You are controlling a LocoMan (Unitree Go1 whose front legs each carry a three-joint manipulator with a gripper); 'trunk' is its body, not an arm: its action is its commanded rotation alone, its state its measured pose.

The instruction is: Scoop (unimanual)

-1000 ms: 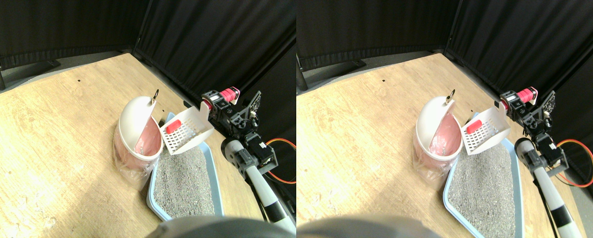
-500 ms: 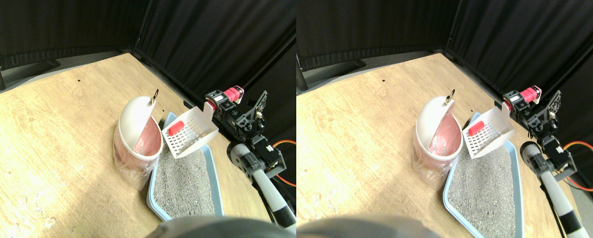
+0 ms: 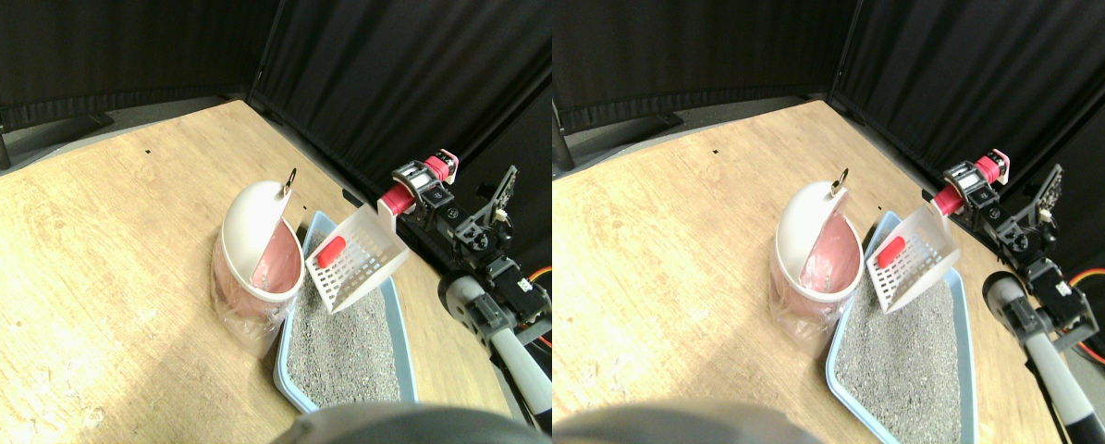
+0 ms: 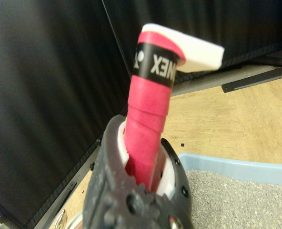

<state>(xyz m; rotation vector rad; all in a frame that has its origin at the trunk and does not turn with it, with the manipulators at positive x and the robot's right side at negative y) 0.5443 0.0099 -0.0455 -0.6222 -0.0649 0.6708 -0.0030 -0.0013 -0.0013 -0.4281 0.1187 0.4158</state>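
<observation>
Counting largest first, you have one wooden table (image 3: 99,240), one blue litter tray (image 3: 402,342) of grey litter, one pink bin (image 3: 254,268), one white scoop (image 3: 356,262) over the tray carrying one red piece (image 3: 331,250), and one right gripper (image 3: 423,190) clenched around its red-wrapped handle (image 4: 148,124).

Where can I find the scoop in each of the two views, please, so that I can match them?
Stereo pair view: the white slotted scoop hangs tilted above the far end of the blue litter tray, beside the pink bin.
Wrist view: its pink wrapped handle shows, with a bit of white at the top end, rising from the right gripper.
Shared landmark: the litter tray.
</observation>
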